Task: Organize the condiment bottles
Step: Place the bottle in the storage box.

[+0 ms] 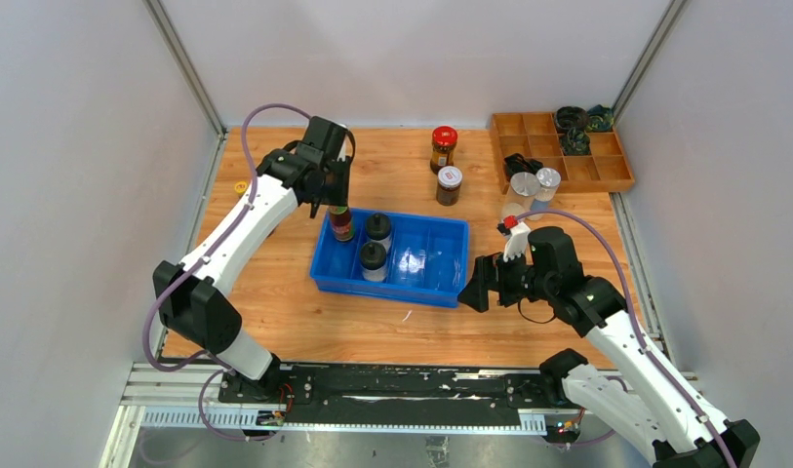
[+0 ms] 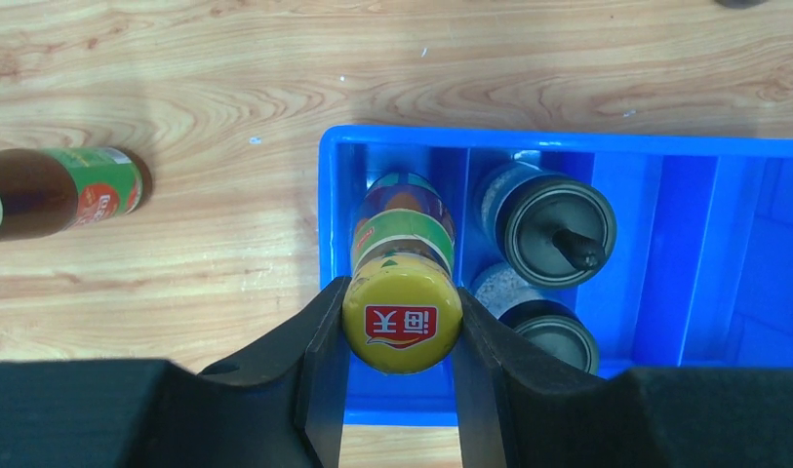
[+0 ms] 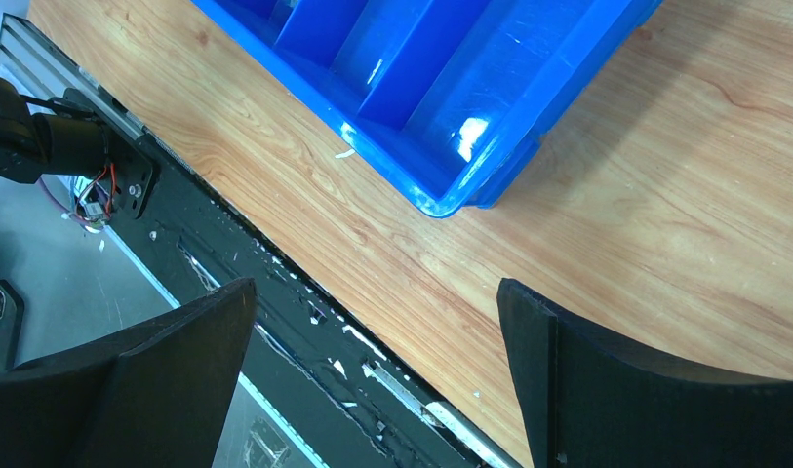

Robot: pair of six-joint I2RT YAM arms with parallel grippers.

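Wooden counter [image 1: 275, 283] carries a blue divided bin [image 1: 392, 291] at centre & a wooden compartment tray [image 1: 514, 127] at the far right corner. Step in hand, as I read it: seating a bottle in the bin. The left tool [image 2: 400, 327] is clenched on a yellow-capped sauce bottle [image 2: 404, 234], jaws either side of the cap. The bottle is upright w/ its body down inside the leftmost compartment, at the bin's far left corner; can't tell if its base touches the floor yet. The next compartment holds two black-lidded shakers [image 2: 553, 234], one behind the other, both upright. The right tool [image 3: 375, 292] hangs spread wide w/ nothing btwn its jaws, low over the counter just off the bin's near right corner. Not in the bin:

- second sauce bottle [image 2: 60, 190], standing upright on the counter left of the bin
- red-lidded jar [image 1: 444, 146] & white-lidded dark jar [image 1: 450, 185], standing beyond the bin
- two silver-lidded jars [image 1: 524, 187], just beside the tray's near left corner

So approx 3 of 8 are in, fewer than half. Next move prob calls for lowering till the bottle sits flat, then opening the jaws & lifting straight up so the slim bottle isn't tipped or dragged vs the divider. After that the standing bottle is nearest for the left arm, & it can be grasped by its cap from above as it stands.
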